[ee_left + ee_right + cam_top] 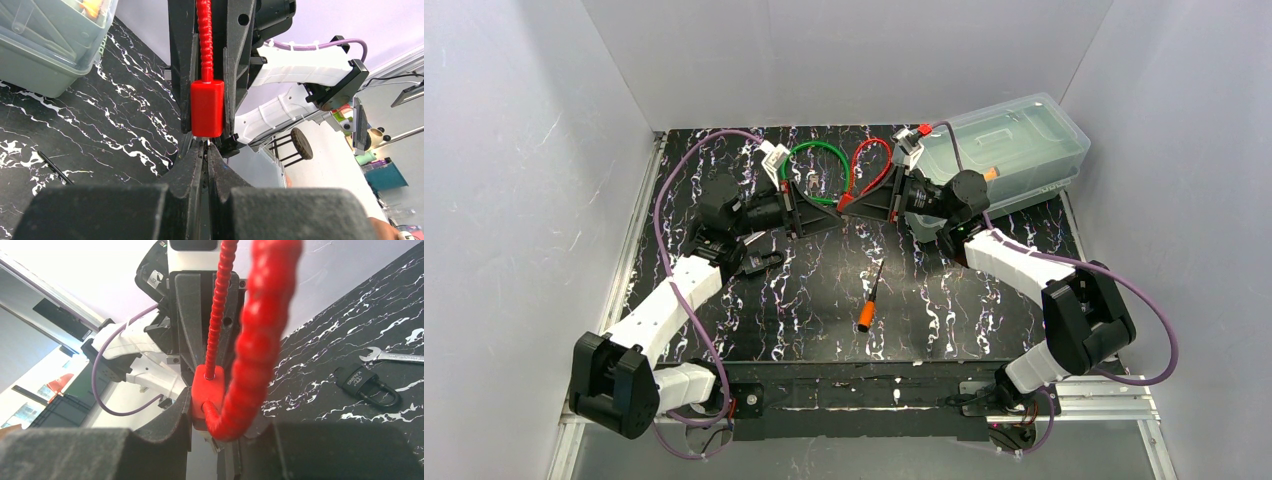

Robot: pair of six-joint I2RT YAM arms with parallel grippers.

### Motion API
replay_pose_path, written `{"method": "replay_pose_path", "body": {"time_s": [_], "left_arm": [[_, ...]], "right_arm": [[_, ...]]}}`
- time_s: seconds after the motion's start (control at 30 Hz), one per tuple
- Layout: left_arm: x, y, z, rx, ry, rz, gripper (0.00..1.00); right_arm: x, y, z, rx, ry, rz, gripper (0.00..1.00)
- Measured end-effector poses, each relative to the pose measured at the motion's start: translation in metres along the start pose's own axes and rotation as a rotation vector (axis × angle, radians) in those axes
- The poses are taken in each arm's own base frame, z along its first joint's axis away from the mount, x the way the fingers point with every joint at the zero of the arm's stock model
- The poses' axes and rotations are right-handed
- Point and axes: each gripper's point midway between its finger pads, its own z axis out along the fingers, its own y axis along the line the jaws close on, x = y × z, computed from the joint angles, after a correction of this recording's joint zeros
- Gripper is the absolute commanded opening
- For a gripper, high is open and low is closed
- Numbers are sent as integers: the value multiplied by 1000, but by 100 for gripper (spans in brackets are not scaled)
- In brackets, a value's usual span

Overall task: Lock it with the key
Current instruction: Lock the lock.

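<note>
Red cable lock body held end-on to the key, above the table's far middle.
Right gripper clamps it; left gripper, pinched shut on what looks like that thin key, sits just at its near face, axes aligned.

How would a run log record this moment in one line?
right pincer: clamped on red lock | left pincer: shut, tips at lock's end | key: not clearly visible | screwdriver: lying unused

Cable lock back centre; screwdriver before it; bin back right.
</note>
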Motion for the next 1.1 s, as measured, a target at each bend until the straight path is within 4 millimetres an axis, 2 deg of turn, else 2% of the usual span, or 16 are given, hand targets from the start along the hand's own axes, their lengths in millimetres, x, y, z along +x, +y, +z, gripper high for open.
{"method": "replay_pose_path", "body": {"time_s": [0.37,0.4,0.5,0.57,0.63,0.8,0.97,1.1], "left_arm": [[0,-2,0,-2,21,8,0],[0,-2,0,-4,22,7,0],[0,-1,-1,-6,29,1,0],[1,-2,-1,-4,34,1,0],[4,-4,-2,8,52,-6,0],[10,-5,-4,15,77,-27,0],[11,-4,-4,14,80,-33,0],[11,-4,-4,10,82,-35,0]], "right_arm": [[3,-3,-3,4,5,-14,1],[3,-3,-3,4,5,-16,5],[4,-3,-4,3,8,-23,42],[4,-3,-4,4,7,-30,52],[-1,-5,-5,15,-11,-42,55],[-13,-12,-9,45,-60,-50,54],[-14,-12,-9,49,-66,-44,63],[-11,-12,-7,50,-60,-34,64]]}}
